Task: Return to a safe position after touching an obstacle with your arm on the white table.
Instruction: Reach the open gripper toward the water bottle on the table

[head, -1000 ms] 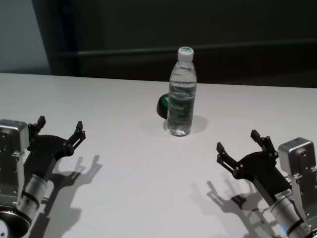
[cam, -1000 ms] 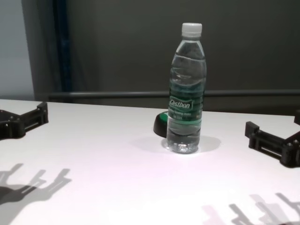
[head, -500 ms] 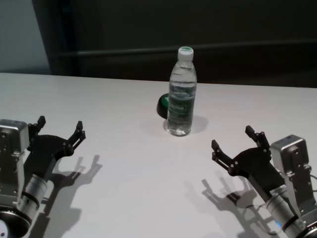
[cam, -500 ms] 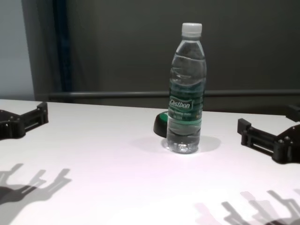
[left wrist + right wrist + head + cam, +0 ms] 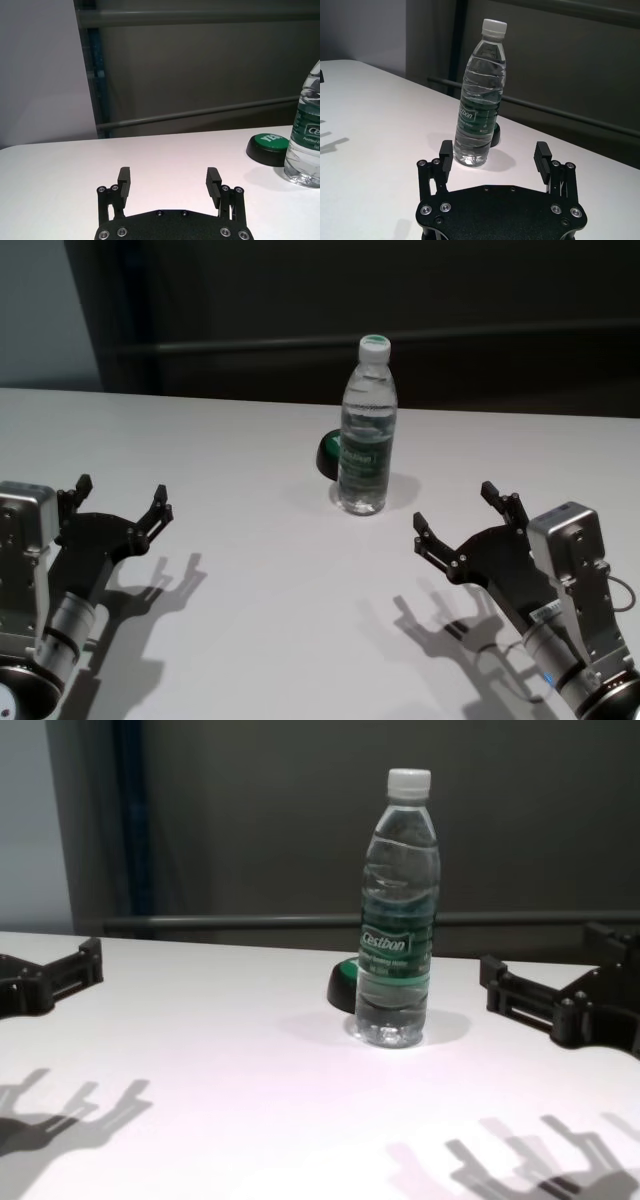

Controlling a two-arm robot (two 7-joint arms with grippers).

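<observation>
Bottle [image 5: 367,426] of clear plastic, the obstacle of this task, stands upright toward the far edge of the white surface [image 5: 250,570], about midway between its left and right edges. It has a white screw cap and a dark green label with white lettering, and holds water. A low black-and-green dome [image 5: 327,452] sits just beside its base, on the far-left side, partly hidden behind it.

My right gripper [image 5: 460,527] hovers above the surface on the near-right side of the bottle, close to it but not touching, pointed toward it. Its fingers [image 5: 446,154] are spread wide with nothing between them (the bottle shows beyond them in my right wrist view, off toward one finger).

My left gripper [image 5: 120,503] rests idle near the left edge of the surface, well apart from the bottle. Its fingers [image 5: 123,181] are also spread wide and hold nothing.

Both grippers cast sharp shadows on the surface toward the near edge.
</observation>
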